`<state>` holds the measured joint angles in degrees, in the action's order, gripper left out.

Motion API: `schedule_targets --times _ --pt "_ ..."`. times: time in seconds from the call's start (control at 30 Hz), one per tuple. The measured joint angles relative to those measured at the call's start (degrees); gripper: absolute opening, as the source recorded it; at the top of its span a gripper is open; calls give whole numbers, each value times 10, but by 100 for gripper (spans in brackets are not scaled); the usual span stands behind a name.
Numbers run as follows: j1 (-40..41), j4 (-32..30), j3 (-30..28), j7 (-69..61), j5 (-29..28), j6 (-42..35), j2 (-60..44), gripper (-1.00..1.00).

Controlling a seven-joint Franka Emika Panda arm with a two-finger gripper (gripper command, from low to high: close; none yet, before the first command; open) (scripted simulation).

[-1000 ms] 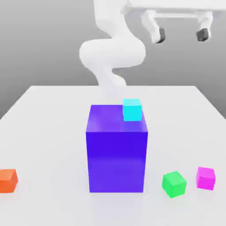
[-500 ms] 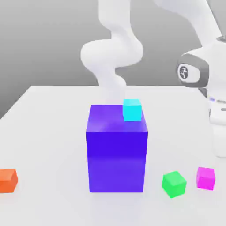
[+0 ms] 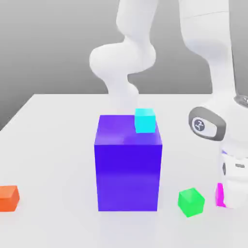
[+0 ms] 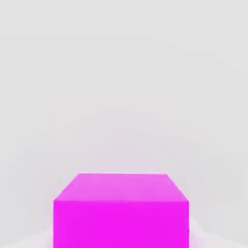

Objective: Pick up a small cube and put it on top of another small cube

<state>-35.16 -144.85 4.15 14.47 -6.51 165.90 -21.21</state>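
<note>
The arm's hand is low at the exterior view's right, covering most of the magenta cube [image 3: 219, 193] — its end effector is closed. The green cube [image 3: 191, 202] sits just beside it at nine o'clock, on the white counter [image 3: 53, 145].

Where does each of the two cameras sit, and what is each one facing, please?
Exterior view: off the arm, raised above the table, facing the purple block and small cubes; the white arm shows, lowered over the magenta cube.
Hand view: on the hand, facing the magenta cube close up.
Shared: the magenta cube and the table.
</note>
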Motion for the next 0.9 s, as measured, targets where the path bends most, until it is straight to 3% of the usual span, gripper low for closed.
schedule_targets --times 0.2,0.7,0.9 --pt "24 -24 19 -57 26 -78 103 -100" --pt "121 -85 -1 -515 61 -137 224 -100" --pt "126 -85 0 -546 57 -67 154 -100"
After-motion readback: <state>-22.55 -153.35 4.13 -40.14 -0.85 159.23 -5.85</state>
